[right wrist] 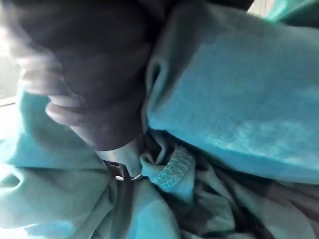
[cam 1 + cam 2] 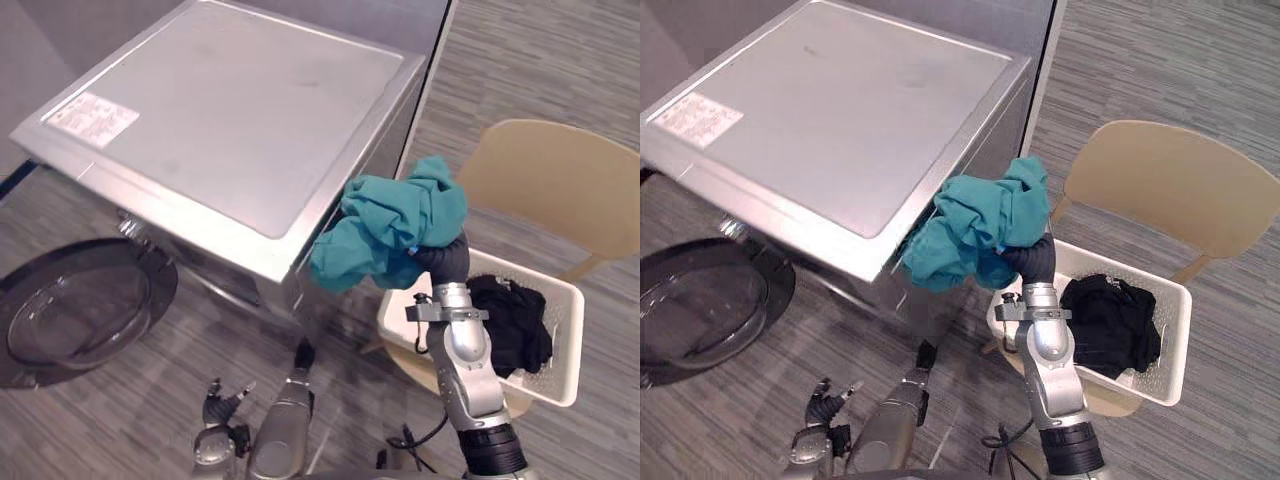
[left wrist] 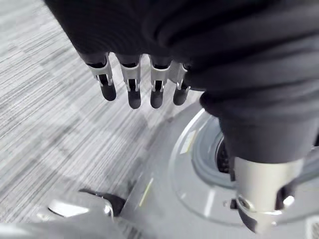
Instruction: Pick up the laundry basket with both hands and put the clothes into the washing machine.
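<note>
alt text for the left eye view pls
The right hand holds a bunched teal garment up beside the washing machine, whose door stands open. Behind, a white basket with black clothes sits on a tan chair; the left hand hangs low.

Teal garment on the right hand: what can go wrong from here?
1. The teal garment hangs bunched over the right hand at the top corner of the washing machine; it may snag or drape there.
2. The open door is low and far left; loose folds could slip off on the way.
3. The right arm rises beside the basket on the chair and might nudge it.
</note>
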